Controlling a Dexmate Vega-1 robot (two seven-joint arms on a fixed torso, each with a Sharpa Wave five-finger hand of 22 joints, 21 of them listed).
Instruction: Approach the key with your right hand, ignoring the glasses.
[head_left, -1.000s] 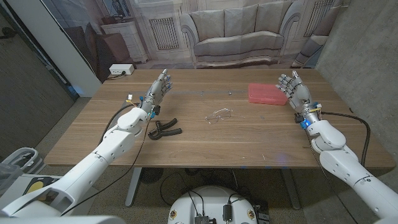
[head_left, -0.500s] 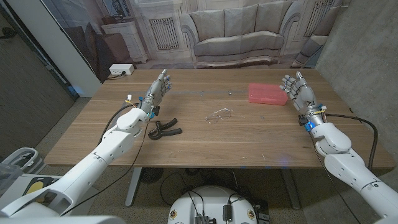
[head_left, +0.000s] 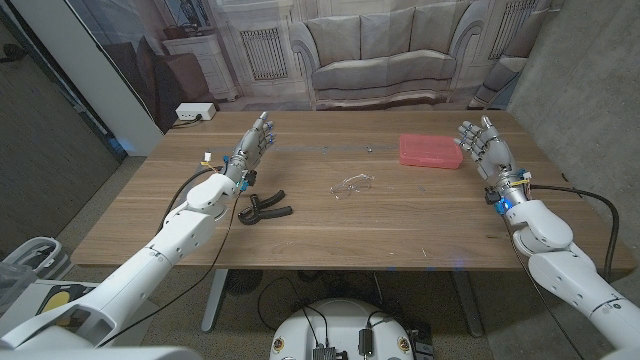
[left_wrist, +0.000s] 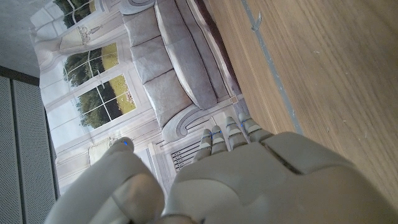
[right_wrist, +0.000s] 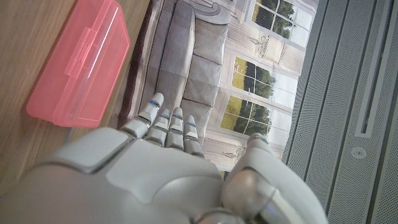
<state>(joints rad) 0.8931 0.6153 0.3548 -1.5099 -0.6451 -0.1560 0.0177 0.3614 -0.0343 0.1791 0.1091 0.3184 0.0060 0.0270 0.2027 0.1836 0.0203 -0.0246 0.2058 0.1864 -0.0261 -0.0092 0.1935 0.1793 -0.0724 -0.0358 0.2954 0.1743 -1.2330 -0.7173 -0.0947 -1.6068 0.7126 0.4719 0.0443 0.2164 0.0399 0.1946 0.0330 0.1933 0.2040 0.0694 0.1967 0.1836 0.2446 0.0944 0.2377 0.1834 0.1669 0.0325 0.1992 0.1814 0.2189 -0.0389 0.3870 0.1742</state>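
Observation:
A tiny metal object (head_left: 369, 150), too small to tell for certain as the key, lies on the far middle of the wooden table (head_left: 400, 225); the same speck (left_wrist: 255, 22) appears in the left wrist view. Clear glasses (head_left: 353, 184) lie at the table's centre. My right hand (head_left: 482, 148) stands upright at the far right, fingers apart and holding nothing, just right of a pink plastic box (head_left: 430, 151). The right wrist view shows that hand's palm (right_wrist: 155, 174) with the pink box (right_wrist: 81, 65) beside it. My left hand (head_left: 255, 145) is raised at the far left, fingers apart, empty.
A black hand-grip clamp (head_left: 262, 208) lies by my left forearm. A white power strip (head_left: 193, 112) sits on the table's far left corner. A sofa backdrop hangs behind the table. A small speck (head_left: 425, 252) lies near the front edge.
My right hand and forearm have drifted to the right, a little away from the pink box. The left arm, glasses and clamp have not moved.

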